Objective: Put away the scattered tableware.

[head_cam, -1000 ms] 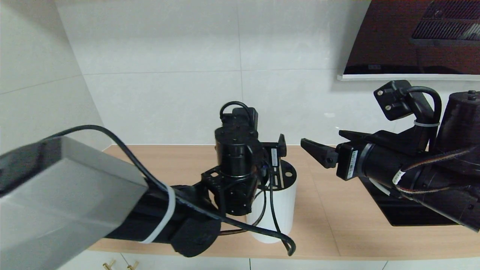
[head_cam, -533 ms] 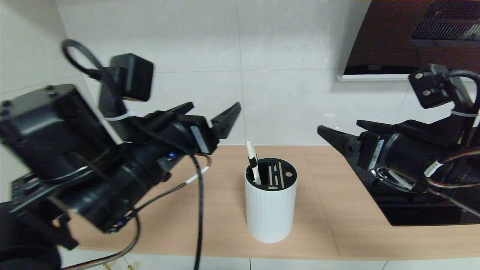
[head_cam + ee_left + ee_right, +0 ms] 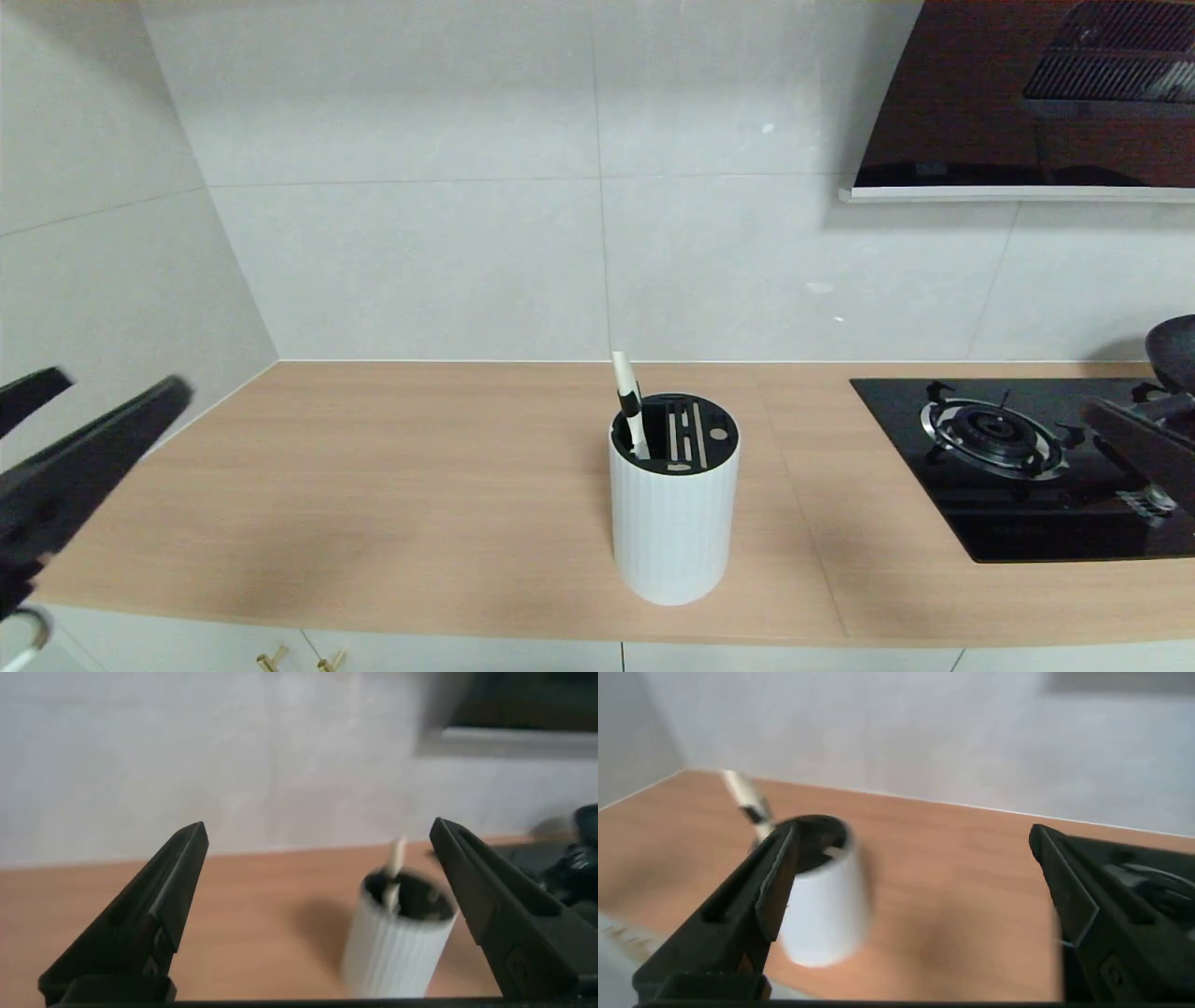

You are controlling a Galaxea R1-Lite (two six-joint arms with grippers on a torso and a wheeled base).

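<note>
Judged as the close of a placing step, with both tools empty and held back from the work. Left tool [image 3: 318, 835] spread wide, gripping nothing; right tool [image 3: 912, 838] likewise spread wide, nothing between its fingers. Ribbed white holder [image 3: 674, 509] standing upright on the counter [image 3: 373, 485], ahead of the left tool and off to that tool's right, well apart from it. Also ahead of the right tool, off to its left and again well apart, so roughly between the two. White-handled utensil [image 3: 627, 397] already slotted into the holder's dark top, handle up and leaning slightly toward the left tool's side, touched by neither tool. Black stove [image 3: 990, 504] set into the counter below and beyond the right tool. Next move, by judgement: go on drawing both empty tools back out of view, with no loose tableware left on the counter. Calls for a steady withdrawal, so as not to knock the holder or the utensil already standing in it.
</note>
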